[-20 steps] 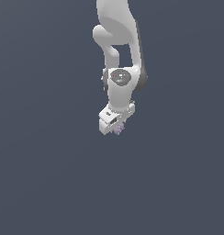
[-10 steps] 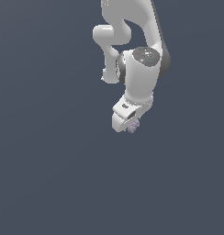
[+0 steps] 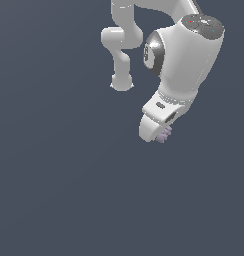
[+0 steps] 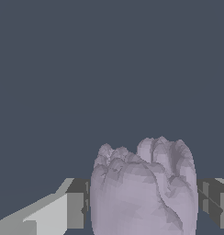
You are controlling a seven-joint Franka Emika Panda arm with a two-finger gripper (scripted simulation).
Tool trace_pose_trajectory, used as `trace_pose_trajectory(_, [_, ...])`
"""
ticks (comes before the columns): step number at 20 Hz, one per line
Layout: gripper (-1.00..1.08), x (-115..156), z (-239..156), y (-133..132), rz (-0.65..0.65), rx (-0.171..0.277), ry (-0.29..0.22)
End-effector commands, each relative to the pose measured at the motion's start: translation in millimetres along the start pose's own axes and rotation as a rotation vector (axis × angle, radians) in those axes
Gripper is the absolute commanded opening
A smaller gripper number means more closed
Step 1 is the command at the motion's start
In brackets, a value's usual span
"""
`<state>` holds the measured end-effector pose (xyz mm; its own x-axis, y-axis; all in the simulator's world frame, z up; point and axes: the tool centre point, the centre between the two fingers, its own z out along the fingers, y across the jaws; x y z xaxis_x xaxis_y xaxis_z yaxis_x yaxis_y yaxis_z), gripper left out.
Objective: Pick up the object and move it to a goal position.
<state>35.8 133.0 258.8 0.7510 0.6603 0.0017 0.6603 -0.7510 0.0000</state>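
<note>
The object point(image 3: 165, 134) is a small pale lilac knobbly blob that pokes out under the white hand of the arm in the exterior view. My gripper point(image 3: 161, 134) is shut on it, and the fingers are mostly hidden behind the hand there. In the wrist view the object point(image 4: 143, 188) fills the space between the two grey fingers point(image 4: 78, 204), which press on both of its sides. Arm and object hang in mid-air against the plain dark background, in the upper part of the exterior view toward its right.
Only a uniform dark grey-blue background shows around the arm point(image 3: 184, 60). No other object, container or edge is in sight.
The arm has swung toward the exterior view's right and looms much larger in that view, carrying the lilac object along in the shut gripper.
</note>
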Motion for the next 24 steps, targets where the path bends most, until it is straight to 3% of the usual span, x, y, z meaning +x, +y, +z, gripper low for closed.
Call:
trace_pose_trajectory(1, [-1.00, 12.2, -14.8, -2.2, 0.001, 0.000, -0.001])
trace_pose_trajectory(14, [-1.00, 62.6, -72.8, -9.8, 0.001, 0.000, -0.001])
trace_pose_trajectory(24, [-1.00, 81.6, -93.1, -11.9, 0.001, 0.000, -0.002])
